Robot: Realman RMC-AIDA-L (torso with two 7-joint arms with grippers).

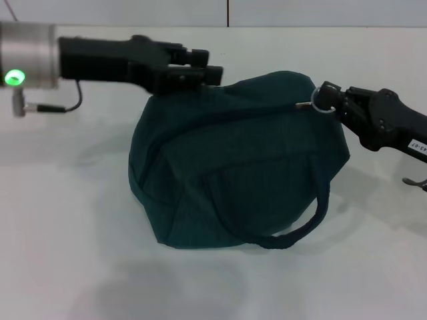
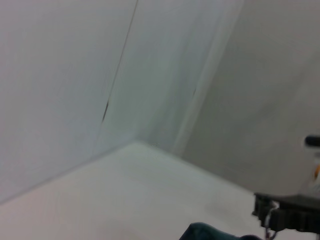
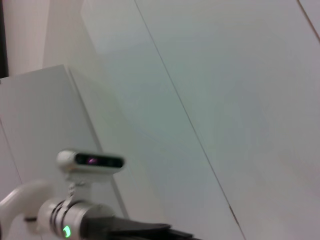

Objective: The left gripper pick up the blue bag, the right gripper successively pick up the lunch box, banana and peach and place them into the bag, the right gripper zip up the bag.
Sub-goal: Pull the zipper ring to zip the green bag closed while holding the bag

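The large dark teal-blue fabric bag sits on the white table, bulging and closed along its top, one rope-like handle looping down its front. The left gripper — a black two-fingered claw on a silver wrist with a green glowing ring — reaches in at the bag's upper left edge, its fingers partly open at the fabric there. The right gripper, black as well, is clamped on the metal ring zip pull at the bag's upper right corner.
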